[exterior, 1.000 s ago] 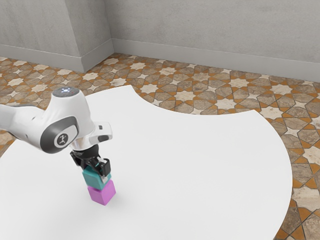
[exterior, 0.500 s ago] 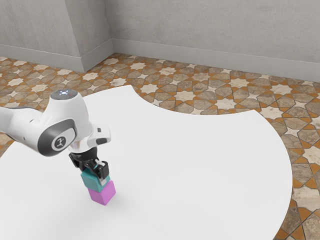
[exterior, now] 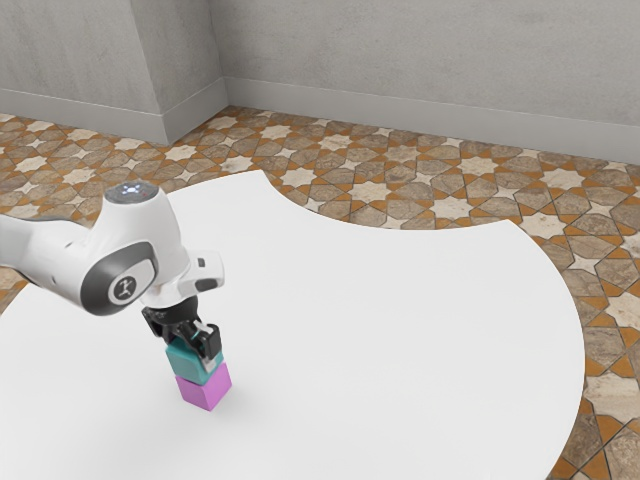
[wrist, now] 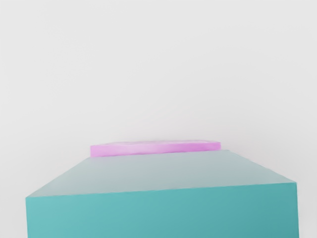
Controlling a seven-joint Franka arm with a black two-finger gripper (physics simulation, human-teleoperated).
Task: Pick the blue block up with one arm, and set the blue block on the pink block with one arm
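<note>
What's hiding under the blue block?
The pink block, standing on the white table. The blue block covers most of its top; the wrist view shows just a thin pink strip past it.

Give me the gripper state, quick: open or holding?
Gripper: closed, holding the blue block, which sits on the pink block.

white table (exterior: pixel 400 320) with the pink block (exterior: pixel 205 387) directly on its top
</note>
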